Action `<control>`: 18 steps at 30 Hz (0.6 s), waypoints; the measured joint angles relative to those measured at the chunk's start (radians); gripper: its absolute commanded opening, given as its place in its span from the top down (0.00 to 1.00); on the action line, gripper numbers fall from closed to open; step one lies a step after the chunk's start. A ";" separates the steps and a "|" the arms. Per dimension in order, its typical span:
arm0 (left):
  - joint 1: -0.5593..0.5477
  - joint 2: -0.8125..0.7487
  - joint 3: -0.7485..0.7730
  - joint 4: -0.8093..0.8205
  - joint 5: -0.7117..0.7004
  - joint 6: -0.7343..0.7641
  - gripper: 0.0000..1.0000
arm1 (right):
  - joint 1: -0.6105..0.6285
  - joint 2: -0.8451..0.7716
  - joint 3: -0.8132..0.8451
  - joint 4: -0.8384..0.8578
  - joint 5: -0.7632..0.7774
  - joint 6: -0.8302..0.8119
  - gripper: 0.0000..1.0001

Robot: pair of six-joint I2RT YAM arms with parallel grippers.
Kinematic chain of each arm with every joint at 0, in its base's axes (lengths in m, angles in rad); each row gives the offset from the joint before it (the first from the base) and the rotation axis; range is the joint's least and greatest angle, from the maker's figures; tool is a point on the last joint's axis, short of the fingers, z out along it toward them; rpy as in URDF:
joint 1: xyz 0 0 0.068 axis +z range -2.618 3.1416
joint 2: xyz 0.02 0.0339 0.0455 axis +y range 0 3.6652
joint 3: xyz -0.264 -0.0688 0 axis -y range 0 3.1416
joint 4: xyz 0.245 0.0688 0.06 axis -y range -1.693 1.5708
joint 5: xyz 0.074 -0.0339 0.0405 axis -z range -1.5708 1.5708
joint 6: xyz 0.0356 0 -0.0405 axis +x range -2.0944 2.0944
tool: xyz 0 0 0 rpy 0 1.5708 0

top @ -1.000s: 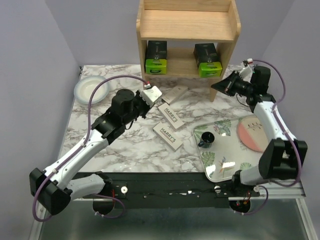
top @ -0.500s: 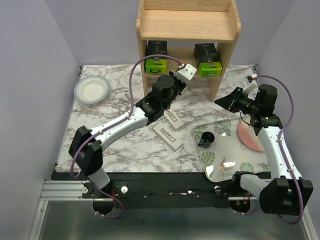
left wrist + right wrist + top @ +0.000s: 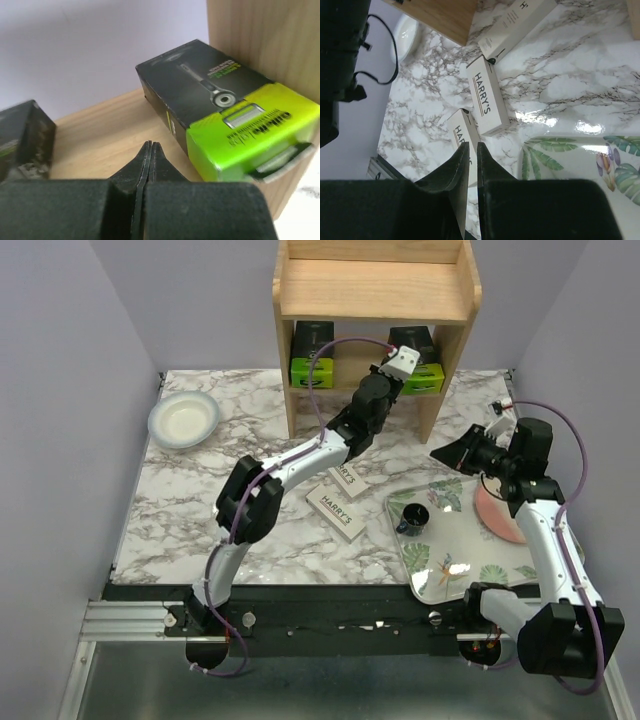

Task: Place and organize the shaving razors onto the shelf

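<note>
The left pincer (image 3: pixel 149 150) was pressed shut on nothing, inside the lower tier of the shelf (image 3: pixel 375 290). In its wrist view one black pack (image 3: pixel 225 110) lay on that tier at 1 o'clock, close to the wooden side, and the other pack (image 3: pixel 22 137) lay at 9 o'clock. The right pincer (image 3: pixel 471 147) was narrowed to a thin slit, empty, above the table (image 3: pixel 230 455). Its wrist view showed three boxes (image 3: pixel 487 95) flat on the table from 12 to 1 o'clock, with the tray (image 3: pixel 580 165) at 4 o'clock.
</note>
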 measured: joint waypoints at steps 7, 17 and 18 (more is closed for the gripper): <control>0.060 0.219 0.298 -0.031 0.099 -0.092 1.00 | -0.010 -0.021 -0.031 -0.017 0.000 -0.006 0.81; 0.109 0.290 0.444 -0.124 0.299 -0.184 0.59 | -0.051 -0.028 -0.057 -0.016 0.008 -0.009 0.81; 0.114 0.292 0.448 -0.127 0.320 -0.182 0.59 | -0.058 -0.027 -0.057 -0.016 0.008 -0.009 0.81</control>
